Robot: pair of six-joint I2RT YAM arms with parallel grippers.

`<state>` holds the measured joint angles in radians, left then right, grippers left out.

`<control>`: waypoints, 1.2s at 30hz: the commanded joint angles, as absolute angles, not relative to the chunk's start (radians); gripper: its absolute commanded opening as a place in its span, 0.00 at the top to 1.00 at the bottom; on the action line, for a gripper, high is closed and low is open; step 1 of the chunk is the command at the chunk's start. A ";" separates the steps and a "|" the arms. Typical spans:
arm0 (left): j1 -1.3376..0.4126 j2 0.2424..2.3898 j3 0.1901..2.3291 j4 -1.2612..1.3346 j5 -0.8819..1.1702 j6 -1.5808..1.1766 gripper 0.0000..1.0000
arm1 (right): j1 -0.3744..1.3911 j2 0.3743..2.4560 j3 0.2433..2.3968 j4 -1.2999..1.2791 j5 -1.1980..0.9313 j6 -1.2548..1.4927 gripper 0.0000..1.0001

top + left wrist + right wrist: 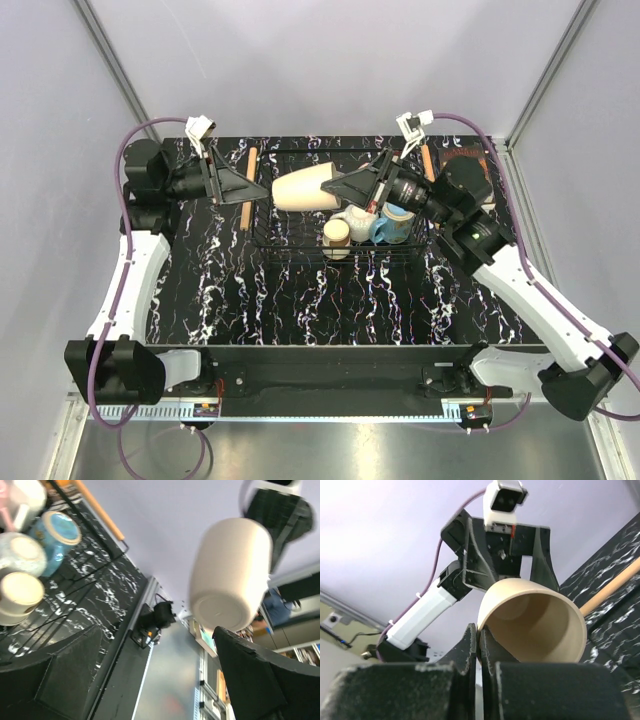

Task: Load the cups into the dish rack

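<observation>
**Q (top view):** Which step is in hand, and how is it done well?

**A:** The right pincer point(336, 187) is clenched on the rim of a cream cup point(303, 190). It holds the cup on its side above the far left part of the dish rack point(290, 242), which stands on the table point(200, 290). The left pincer point(262, 190) is released, just beside the cup's base. The step appears to be handing this cup to the left pincer. The grip is a thin pinch on the rim, so the turn should be slow. The cup is best held steady and let go only once the left pincer has closed on it.

**Q (top view):** What does the rack hold?

**A:** A blue mug point(395, 225), a white mug point(357, 222) and a small cream mug point(337, 235) are clustered at the near right. Something pink among them is too small to tell.

**Q (left wrist view):** Does the left pincer touch the cup?

**A:** No. Its fingers point(70, 680) are spread wide. The cup's base faces the camera beyond them, apart from both. The racked mugs lie at far left.

**Q (right wrist view):** How is the cup gripped, and what is in it?

**A:** One finger is inside the mouth and one outside, with the wall pinched between them. Nothing shows inside the cup.
</observation>
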<state>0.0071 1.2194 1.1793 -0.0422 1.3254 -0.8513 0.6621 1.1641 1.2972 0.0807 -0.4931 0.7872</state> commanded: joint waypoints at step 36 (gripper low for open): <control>-0.058 1.216 1.180 0.445 1.434 -1.179 0.99 | 0.620 1.312 1.135 0.436 -0.686 1.106 0.65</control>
